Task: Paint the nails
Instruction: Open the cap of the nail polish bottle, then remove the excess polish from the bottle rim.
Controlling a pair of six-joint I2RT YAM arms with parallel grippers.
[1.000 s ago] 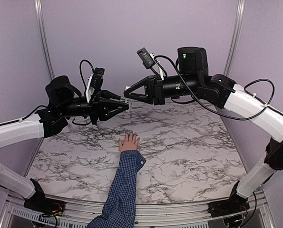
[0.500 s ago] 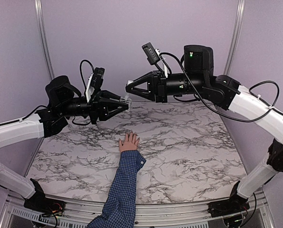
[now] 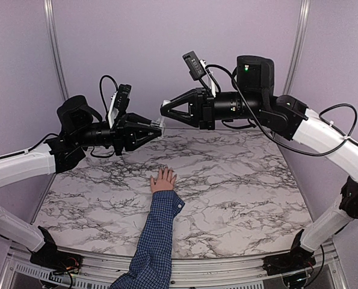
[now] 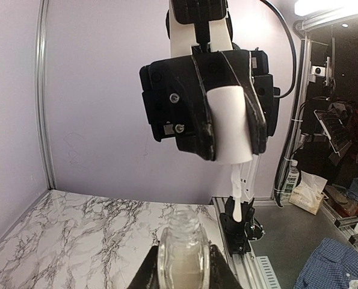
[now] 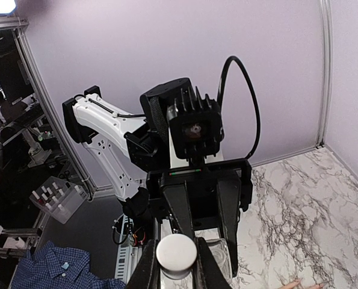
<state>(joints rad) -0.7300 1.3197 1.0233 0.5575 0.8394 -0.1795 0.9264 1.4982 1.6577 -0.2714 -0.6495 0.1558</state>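
Top external view: the nails (image 3: 165, 171), too small to make out, tip a small hand (image 3: 163, 182) lying flat at the middle of the marble table (image 3: 245, 180), its blue checked sleeve (image 3: 157, 235) trailing to the near edge. Above and behind it, the left gripper (image 3: 160, 127) clamps a clear uncapped bottle (image 4: 180, 256). Just beside it, the right gripper (image 3: 163, 110) pinches a white cap (image 5: 176, 255) with its brush (image 4: 236, 201).
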